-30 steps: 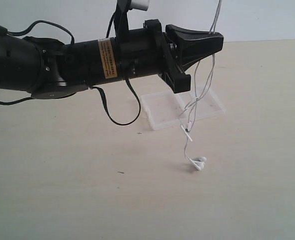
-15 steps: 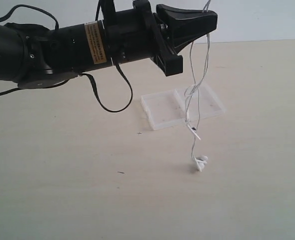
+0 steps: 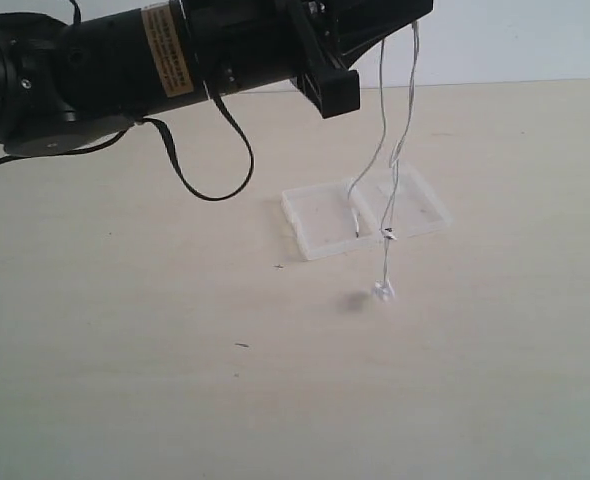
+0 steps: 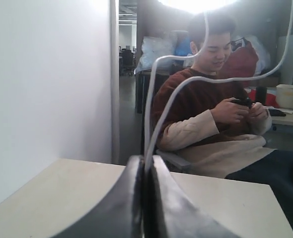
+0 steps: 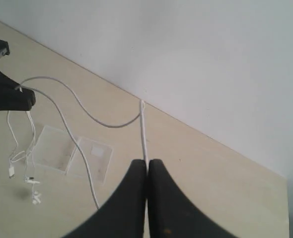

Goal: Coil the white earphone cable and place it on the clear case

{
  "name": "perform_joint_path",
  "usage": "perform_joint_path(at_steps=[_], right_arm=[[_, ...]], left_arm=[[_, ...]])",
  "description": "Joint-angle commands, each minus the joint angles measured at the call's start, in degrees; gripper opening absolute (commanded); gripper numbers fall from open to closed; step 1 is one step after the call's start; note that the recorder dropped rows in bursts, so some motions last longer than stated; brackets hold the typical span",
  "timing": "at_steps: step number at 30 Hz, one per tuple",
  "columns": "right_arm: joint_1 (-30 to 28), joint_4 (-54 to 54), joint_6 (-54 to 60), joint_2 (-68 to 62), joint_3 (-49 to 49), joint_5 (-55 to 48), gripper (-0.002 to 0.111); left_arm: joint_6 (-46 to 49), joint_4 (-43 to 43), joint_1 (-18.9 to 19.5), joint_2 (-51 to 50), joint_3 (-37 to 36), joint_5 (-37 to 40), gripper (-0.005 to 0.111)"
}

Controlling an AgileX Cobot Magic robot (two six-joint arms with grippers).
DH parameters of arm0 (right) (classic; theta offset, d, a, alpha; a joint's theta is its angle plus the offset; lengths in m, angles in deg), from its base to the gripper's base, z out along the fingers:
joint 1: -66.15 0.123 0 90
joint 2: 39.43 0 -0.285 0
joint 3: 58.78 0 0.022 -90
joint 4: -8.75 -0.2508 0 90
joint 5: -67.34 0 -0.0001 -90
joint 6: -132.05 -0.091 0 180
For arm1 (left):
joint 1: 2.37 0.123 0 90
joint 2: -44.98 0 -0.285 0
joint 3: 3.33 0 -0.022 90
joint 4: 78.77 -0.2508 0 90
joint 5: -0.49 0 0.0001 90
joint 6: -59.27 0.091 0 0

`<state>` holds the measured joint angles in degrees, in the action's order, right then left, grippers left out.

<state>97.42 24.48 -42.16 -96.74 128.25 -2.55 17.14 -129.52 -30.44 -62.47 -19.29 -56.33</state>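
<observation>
Left end effector [image 4: 146,163] pinches the white earphone cable [image 5: 144,134] (earbuds [image 3: 383,291] dangling).

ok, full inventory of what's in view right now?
white earphone cable: 1, white, strung between both grippers, earbuds dangling near the case
clear case: 1, transparent, open flat on table
table: 1, light wood
wall: 1, white, behind table
seated person: 1, dark red top, left wrist view background
black robot cable: 1, black, looping under left arm
left arm: 1, black
left gripper: 1, black, shut on cable
right gripper: 1, black, shut on cable
</observation>
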Motion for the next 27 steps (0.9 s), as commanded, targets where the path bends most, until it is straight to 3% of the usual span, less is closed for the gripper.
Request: perform_joint_path(at_steps=[1,10,17,19,22,27], right_arm=[[0.05,1.23,-1.13,0.10,-0.23,-0.07,0.000],[0.05,1.31,-1.64,-2.12,-7.76,-0.07,0.000],[0.05,1.68,-5.46,-6.41,-19.38,2.89,0.001],[0.05,1.39,-5.79,-7.27,-19.93,5.24,0.013],[0.05,1.25,-6.13,-7.20,-19.93,7.79,0.044],[0.05,1.25,-6.13,-7.17,-19.93,9.69,0.049]], left_arm=[[-0.10,-0.07,0.55,2.98,0.01,3.69,0.000],[-0.28,-1.07,1.04,6.17,0.01,4.72,0.000],[-0.28,-1.07,1.88,7.76,0.01,6.21,0.000],[-0.28,-1.07,1.88,7.76,0.01,7.49,0.000],[-0.08,-1.07,1.88,7.76,0.01,8.41,0.000],[0.19,-1.11,1.88,7.94,0.54,8.59,0.000]])
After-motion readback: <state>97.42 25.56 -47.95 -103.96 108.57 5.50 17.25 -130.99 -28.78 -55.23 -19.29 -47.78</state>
